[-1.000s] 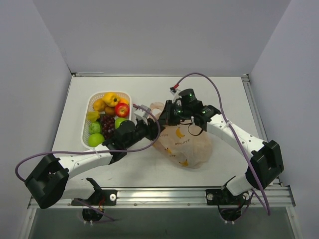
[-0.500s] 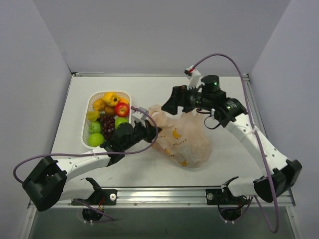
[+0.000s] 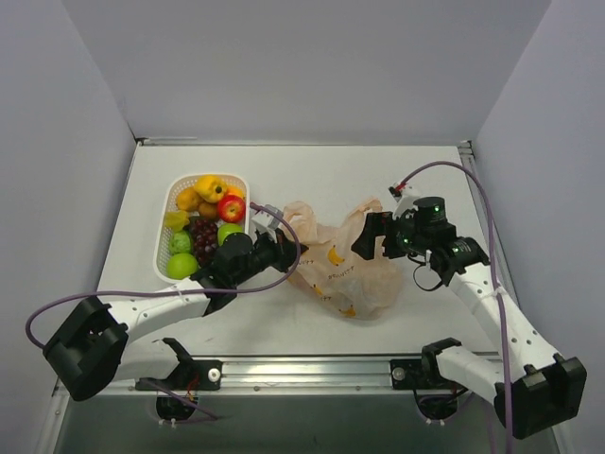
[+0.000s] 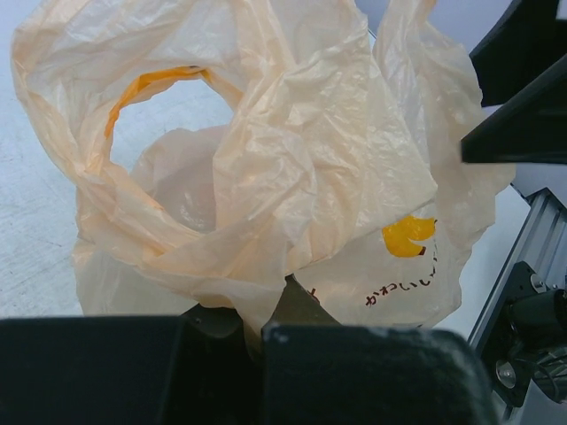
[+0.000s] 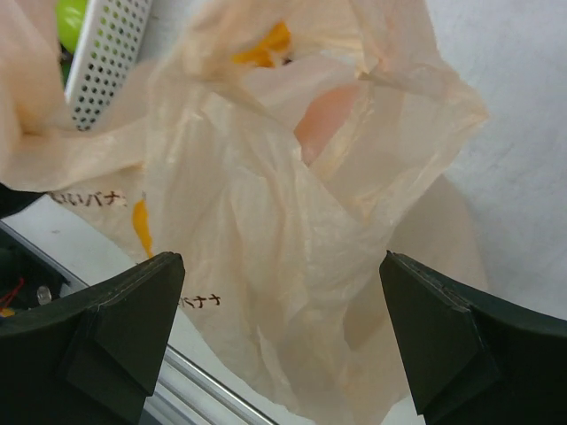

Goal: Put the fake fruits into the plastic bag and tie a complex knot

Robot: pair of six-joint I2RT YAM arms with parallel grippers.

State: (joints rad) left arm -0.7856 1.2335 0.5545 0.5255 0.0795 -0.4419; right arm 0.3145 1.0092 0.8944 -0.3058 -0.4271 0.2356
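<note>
The plastic bag (image 3: pixel 346 261) lies crumpled and pale orange at the table's middle, its mouth and handle loops up. My left gripper (image 3: pixel 289 252) is shut on a fold of the bag's left edge (image 4: pixel 252 301). My right gripper (image 3: pixel 365 240) hangs open just right of the bag; its fingers (image 5: pixel 124 328) stand wide apart with the bag's film (image 5: pixel 292 195) in front of them, untouched. The fake fruits sit in a white lattice basket (image 3: pixel 166 200): a red apple (image 3: pixel 231 208), yellow fruits (image 3: pixel 210 186), purple grapes (image 3: pixel 202 233) and green apples (image 3: pixel 181 265).
The basket (image 5: pixel 111 53) stands just left of the bag, close to my left forearm. A metal rail (image 3: pixel 312 364) runs along the table's near edge. Grey walls close in the back and both sides. Purple cables loop over both arms.
My right gripper opened, let go of the bag and swung from above the bag's mouth to its right side. My left gripper shut on the bag's left edge. The bag spread wider.
</note>
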